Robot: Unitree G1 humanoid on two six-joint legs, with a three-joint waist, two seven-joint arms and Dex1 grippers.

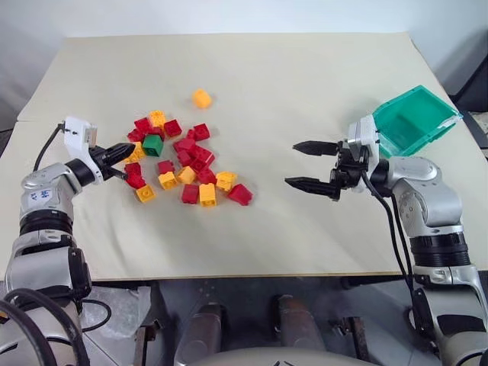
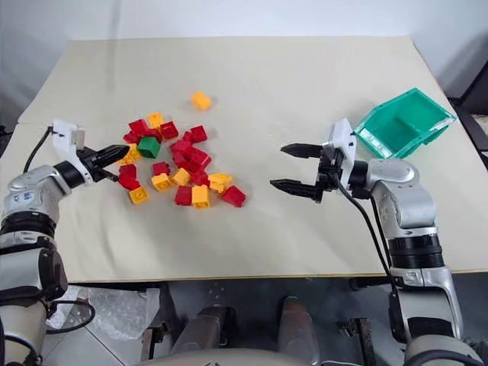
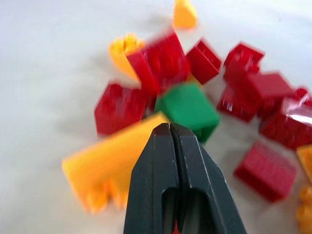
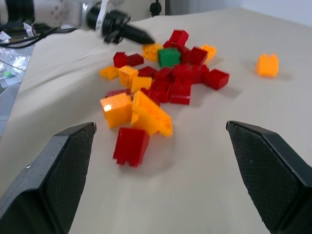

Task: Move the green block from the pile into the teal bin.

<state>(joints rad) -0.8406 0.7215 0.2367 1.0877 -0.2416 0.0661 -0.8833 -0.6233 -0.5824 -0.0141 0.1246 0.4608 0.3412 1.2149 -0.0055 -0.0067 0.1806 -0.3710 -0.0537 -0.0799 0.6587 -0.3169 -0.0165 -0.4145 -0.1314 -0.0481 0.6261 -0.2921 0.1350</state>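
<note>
Left gripper [image 1: 122, 152]: two black fingers pressed together, tips meeting, nothing between them. It sits at the pile's left-hand edge, tips pointed at the bricks; in the left wrist view the closed tips [image 3: 169, 130] lie just short of the green block, beside a long yellow-orange brick [image 3: 113, 156]. Contact with either cannot be told.

Right gripper [image 1: 313, 166]: fingers spread wide, empty, pointing across the table toward the pile, held well apart from it over bare surface just right of the table's middle.

Small dark-green studded plastic block [image 1: 152, 145]: in the left part of the pile, hemmed by red and yellow-orange bricks, resting on the table.

Pile of small red and yellow-orange studded bricks [image 1: 187, 164]: left of the table's middle. One yellow-orange brick [image 1: 201, 97] lies alone toward the far edge.

Teal plastic open-top bin [image 2: 404, 122]: at the right edge, tilted, behind the right gripper.

Surface: beige tabletop [image 1: 305, 84], plain. Pale wall beyond the far edge.
</note>
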